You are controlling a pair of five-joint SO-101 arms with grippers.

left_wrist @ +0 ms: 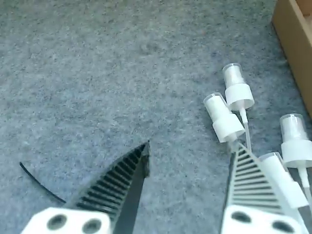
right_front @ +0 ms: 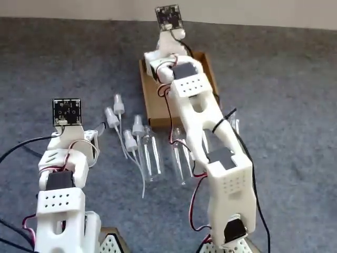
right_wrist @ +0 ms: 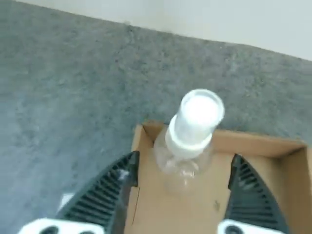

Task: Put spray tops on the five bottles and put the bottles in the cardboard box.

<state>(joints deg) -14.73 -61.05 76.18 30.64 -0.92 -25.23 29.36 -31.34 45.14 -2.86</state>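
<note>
My right jaws spread around the capped bottle in the cardboard box, left jaws spread too; it looks light and slippery, so I'd grip mid-body.

Grey carpet under spray tops, bottles, cardboard box.

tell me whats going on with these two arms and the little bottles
The right claw is open over the cardboard box, with a capped bottle upright between its jaws, not visibly pinched. The left claw is open just above the carpet, next to four loose spray tops. At least two uncapped bottles lie on the carpet between the arms.
</note>
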